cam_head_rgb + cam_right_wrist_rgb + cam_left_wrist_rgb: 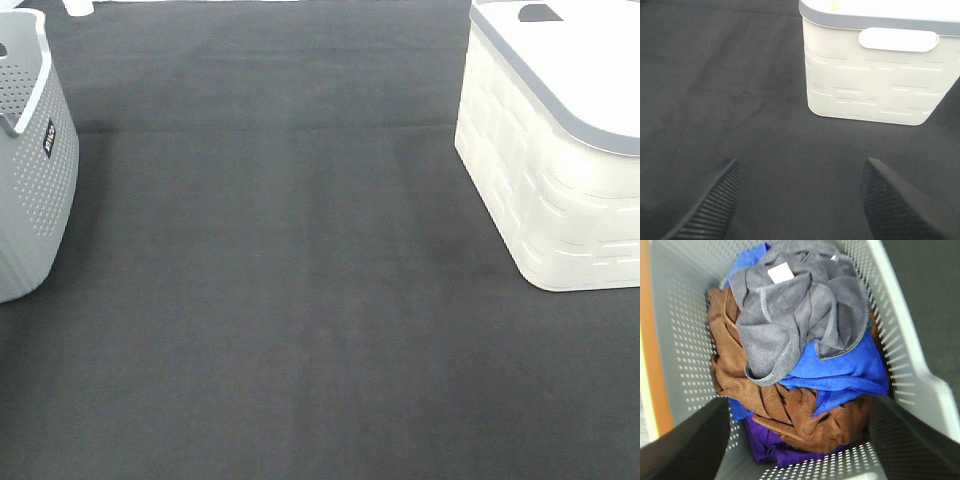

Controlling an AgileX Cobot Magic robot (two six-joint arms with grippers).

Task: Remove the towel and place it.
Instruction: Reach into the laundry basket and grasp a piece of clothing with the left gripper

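The towel point(795, 310) is a grey cloth with stitched edges and a small white tag. It lies crumpled on top of a pile of cloths inside the grey perforated basket point(685, 355). My left gripper point(800, 455) is open above the pile, its dark fingers point(685, 445) wide apart and touching nothing. My right gripper point(800, 200) is open and empty above the dark mat, short of the white basket point(875, 85). Neither gripper shows in the exterior high view.
Under the towel lie a blue cloth point(845, 370), a brown cloth point(790, 410) and a purple cloth point(775, 450). The grey basket point(30, 170) stands at the left edge, the white basket point(550, 150) at the right. A dark mat point(300, 300) covers the table.
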